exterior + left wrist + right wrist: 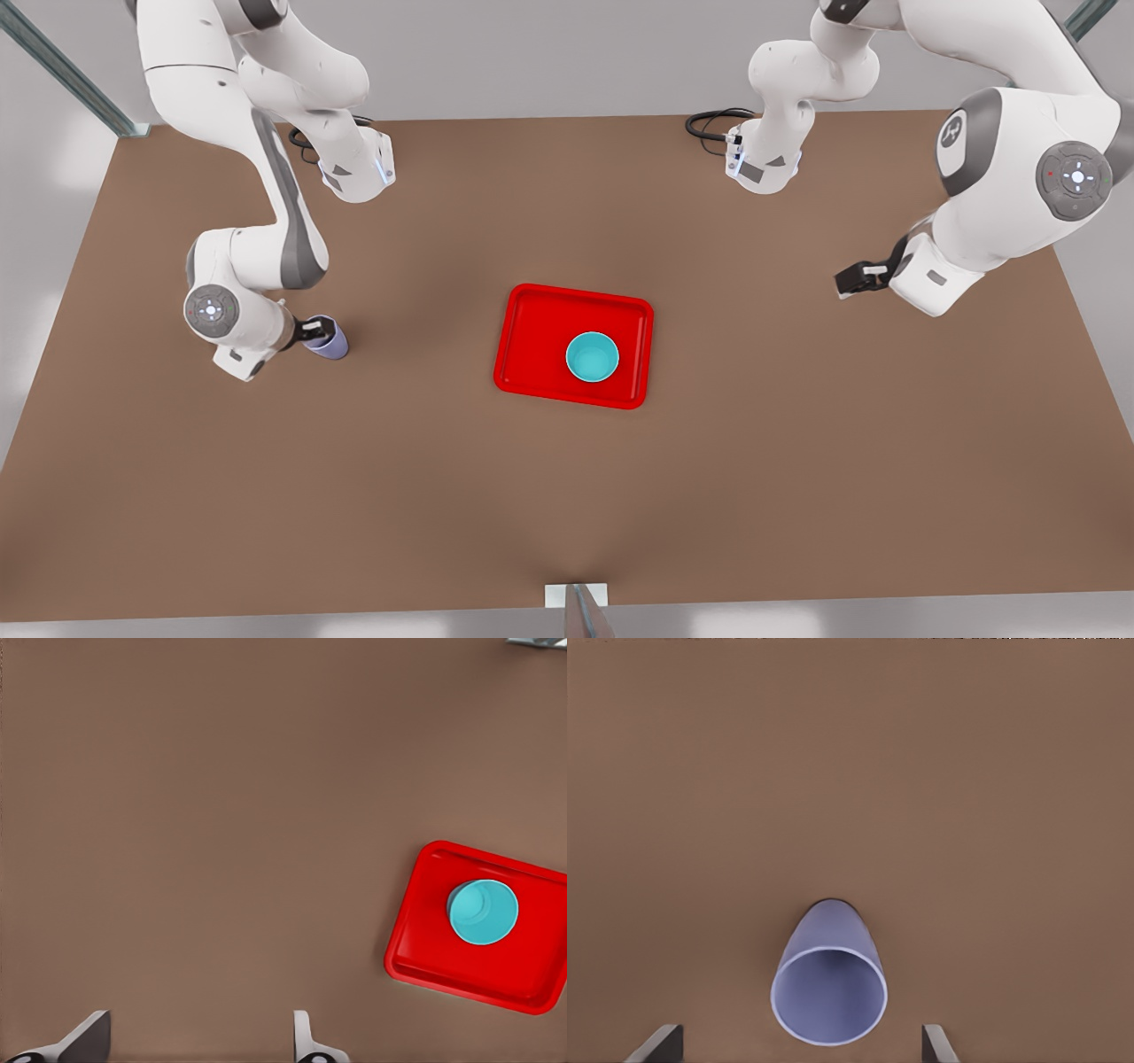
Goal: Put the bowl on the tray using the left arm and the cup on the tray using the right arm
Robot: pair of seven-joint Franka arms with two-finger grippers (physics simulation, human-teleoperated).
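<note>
Two grippers, both mine: my right gripper (321, 331) sits at the front view's left with its dark fingers (663, 1043) spread wide on either side of the pale lavender cup (829, 983) (a smooth tapered tumbler, not gripped) on the matte brown table (797, 461). My left gripper (852, 280) hangs at the front view's right, fingers (87, 1038) parted and empty, well apart from the glossy red tray (532, 354). The round turquoise bowl (592, 356) rests inside the tray's low rounded rim.
</note>
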